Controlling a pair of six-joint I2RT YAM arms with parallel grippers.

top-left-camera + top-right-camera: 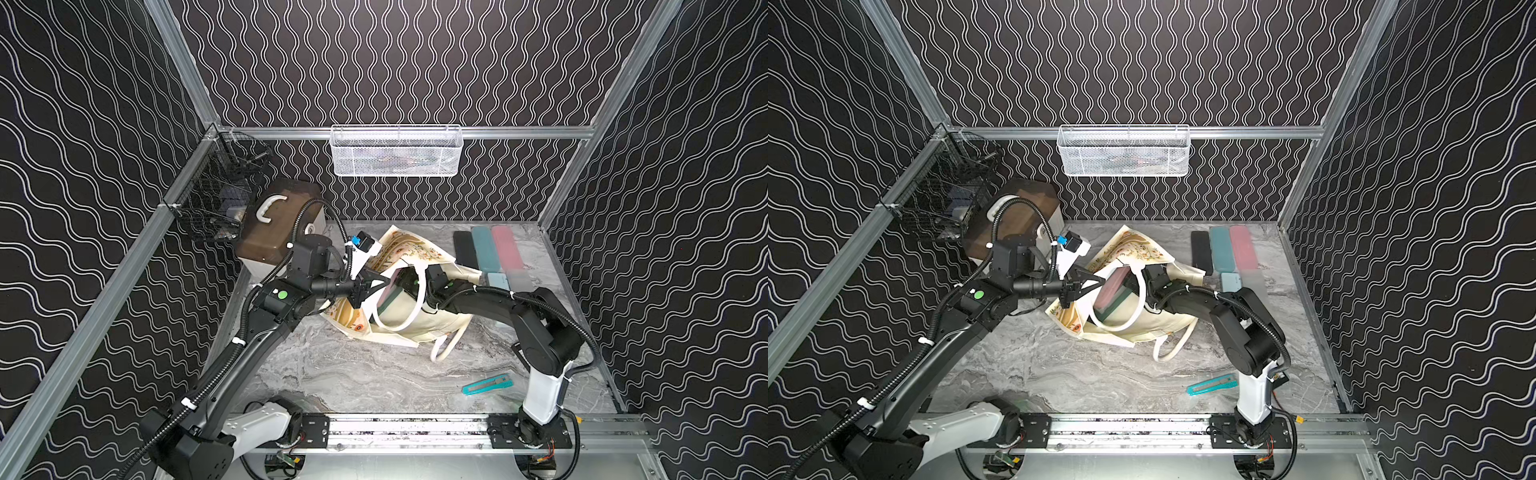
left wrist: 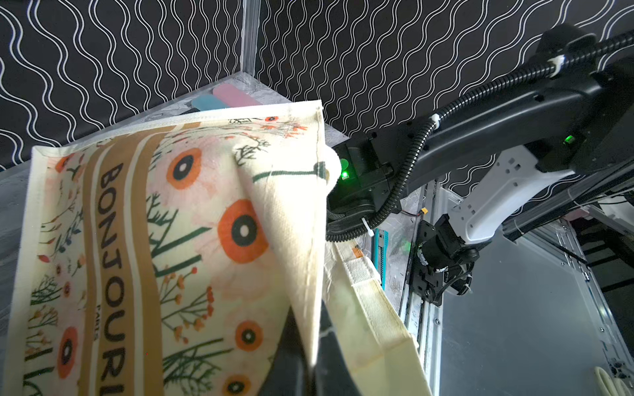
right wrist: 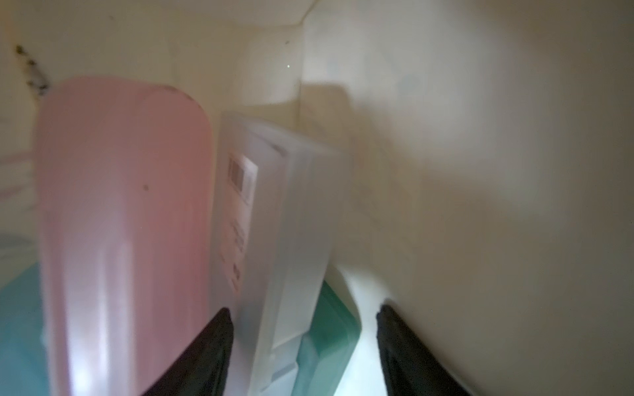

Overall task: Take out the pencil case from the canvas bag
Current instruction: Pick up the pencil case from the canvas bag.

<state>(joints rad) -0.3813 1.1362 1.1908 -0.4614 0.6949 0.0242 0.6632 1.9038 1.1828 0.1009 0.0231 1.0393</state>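
Bag point(image 1: 415, 328): cream canvas, floral side, lying mid-worktop point(image 1: 332, 374), mouth open.
Left pincer point(image 2: 308, 373): clamped on a fold of the bag's rim.
Right pincer point(image 3: 303, 308): inside the bag, jaws apart, with the clear case point(image 3: 284, 205) between its fingers.
Pink case point(image 3: 123, 205): in the bag, just beside the clear one.
Teal case point(image 3: 329, 325): in the bag, next to both.
More cases point(image 1: 484, 249): in a row at the far right of the worktop.

We read "BONJOUR" in dark capitals, running along a tan band printed on the floral canvas bag point(image 2: 113, 260).
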